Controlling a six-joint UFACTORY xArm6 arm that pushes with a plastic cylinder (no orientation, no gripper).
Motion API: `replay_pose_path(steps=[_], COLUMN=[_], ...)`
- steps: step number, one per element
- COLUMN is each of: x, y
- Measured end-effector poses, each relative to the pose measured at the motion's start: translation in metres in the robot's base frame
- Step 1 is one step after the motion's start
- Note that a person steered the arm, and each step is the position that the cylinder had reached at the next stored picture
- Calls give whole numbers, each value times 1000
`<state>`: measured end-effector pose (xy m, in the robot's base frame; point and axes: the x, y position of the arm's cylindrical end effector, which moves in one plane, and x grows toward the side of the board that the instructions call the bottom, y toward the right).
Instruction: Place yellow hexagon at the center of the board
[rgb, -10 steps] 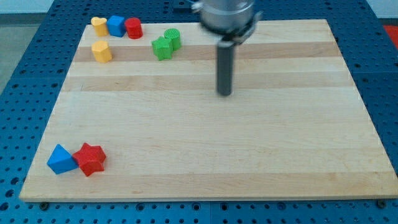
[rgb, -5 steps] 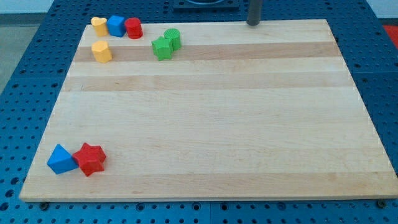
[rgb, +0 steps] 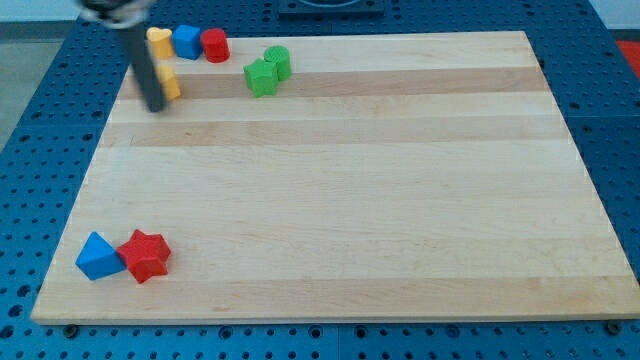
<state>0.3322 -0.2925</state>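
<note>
The yellow hexagon (rgb: 169, 82) sits near the wooden board's (rgb: 340, 190) top left corner, partly hidden by my rod. My tip (rgb: 156, 107) rests on the board just left of and below the hexagon, touching or nearly touching its left side. The rod is motion-blurred.
A yellow heart (rgb: 158, 41), a blue block (rgb: 186, 42) and a red cylinder (rgb: 214, 45) line the top left edge. A green star (rgb: 260, 77) and a green cylinder (rgb: 277, 62) sit right of them. A blue triangle (rgb: 97, 257) and a red star (rgb: 146, 255) lie at the bottom left.
My rod went from the board's upper middle up past the top edge, then across to the top left beside the yellow hexagon. No block has moved.
</note>
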Motion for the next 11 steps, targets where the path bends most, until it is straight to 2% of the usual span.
replay_pose_path(steps=[1,3,4,5,8,9,11], x=[0,-81,-57,-5,-3,-1,30], y=[-12,6,42,51,40,53,152])
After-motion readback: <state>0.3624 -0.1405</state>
